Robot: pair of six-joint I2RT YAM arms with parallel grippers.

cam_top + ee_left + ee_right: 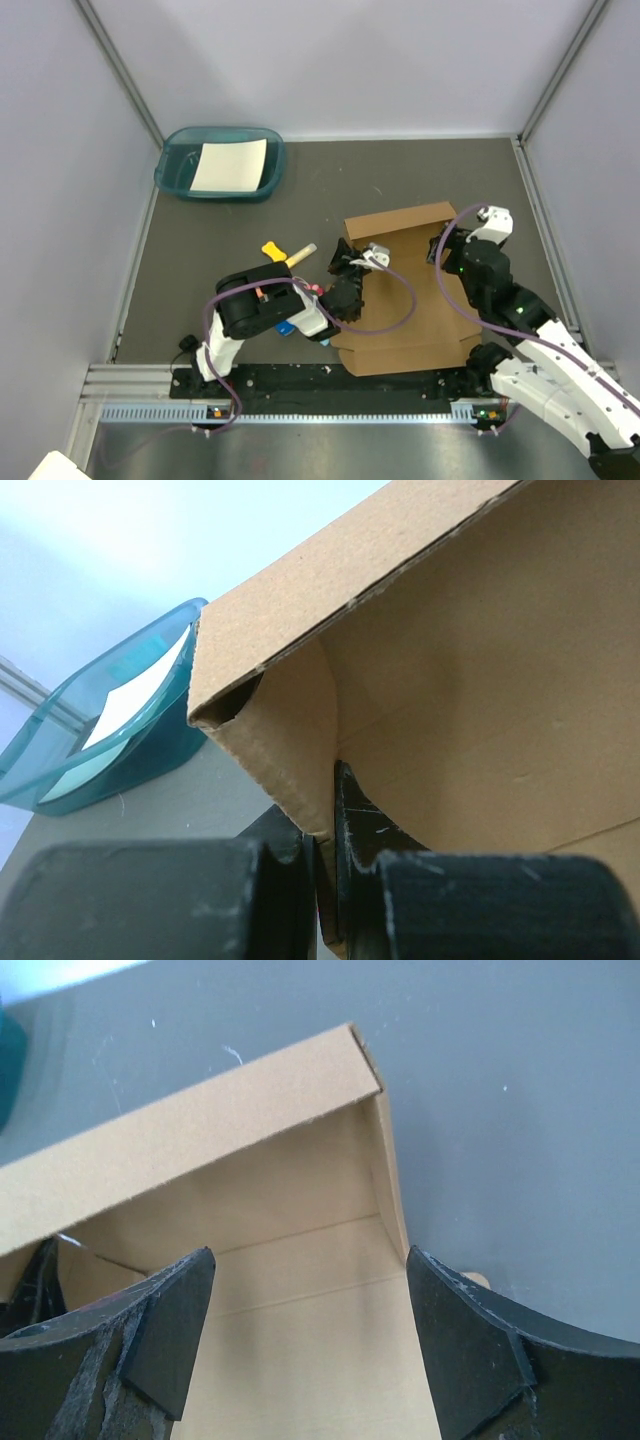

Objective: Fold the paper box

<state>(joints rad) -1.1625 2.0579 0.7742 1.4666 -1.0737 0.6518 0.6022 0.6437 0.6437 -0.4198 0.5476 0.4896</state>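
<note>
Nearest, a ribbed metal rail (pixel 330 412) runs along the table's edge under both arm bases. Just beyond it lies the paper box (pixel 415 300), plain brown corrugated cardboard with a matte, faintly fibrous face, straight creases and cut edges that show the fluting. Its base panel lies flat on the dull grey table (pixel 180 300), right of centre, with a narrow flap at the near end and a folded wall raised along the far end.

The left gripper (pixel 352 264) reaches in from the left and is clamped tight on the box's upright left flap. In the left wrist view the scuffed black fingers (pixel 150 900) pinch that thin wall between them, and the far wall bends overhead into a hollow corner.

The right gripper (pixel 443 250) hangs over the box's far right corner with its jaws spread wide, holding nothing. In the right wrist view its worn, curved black fingers (pixel 165 1335) straddle the box's right wall, one inside and one outside; whether either touches the cardboard, I cannot tell.

Left of the box, a small yellow piece (pixel 273 250) lies on the table. In the far left corner, well apart, stands a translucent teal plastic tray (pixel 170 170) with rounded corners, holding a white paper sheet (pixel 230 165).
</note>
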